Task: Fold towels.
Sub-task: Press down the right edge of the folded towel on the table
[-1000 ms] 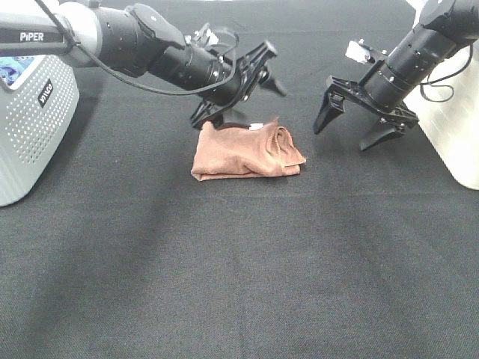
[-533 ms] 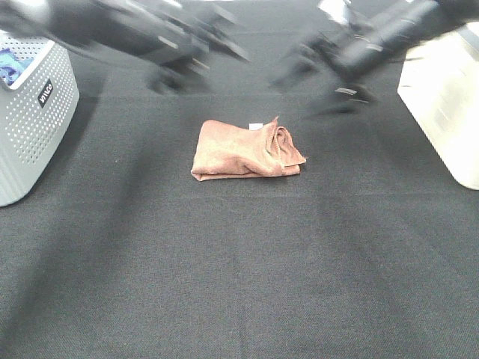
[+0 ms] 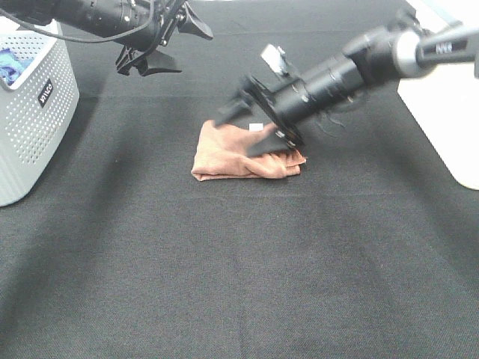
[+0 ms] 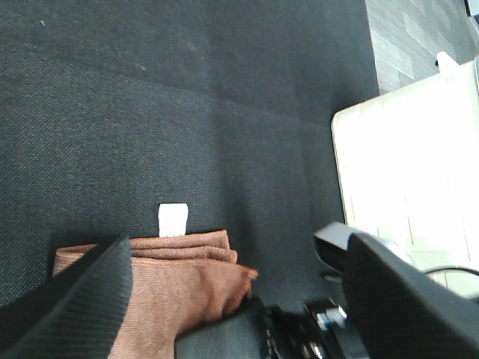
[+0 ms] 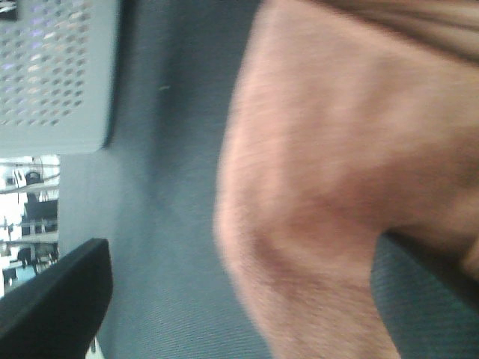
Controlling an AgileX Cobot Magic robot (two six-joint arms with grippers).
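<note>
The reddish-brown towel (image 3: 224,155) lies folded into a small bundle on the black cloth, its white tag (image 3: 256,126) at the far edge. My right gripper (image 3: 245,129) is open, reaching across from the right, its fingers spread just above the towel's far right part. In the right wrist view the towel (image 5: 329,164) fills the frame between the open fingers (image 5: 52,299). My left gripper (image 3: 179,46) is open and empty, well back and to the left of the towel. The left wrist view shows the towel (image 4: 187,277) and tag (image 4: 172,218) below.
A white perforated basket (image 3: 34,120) stands at the left edge, also in the right wrist view (image 5: 52,67). A white container (image 3: 449,112) stands at the right edge, also in the left wrist view (image 4: 404,172). Black cloth (image 3: 239,269) covers the table.
My left gripper has drawn back to the far left, away from the towel. My right arm has swung left over the towel's right part. The towel has not moved.
</note>
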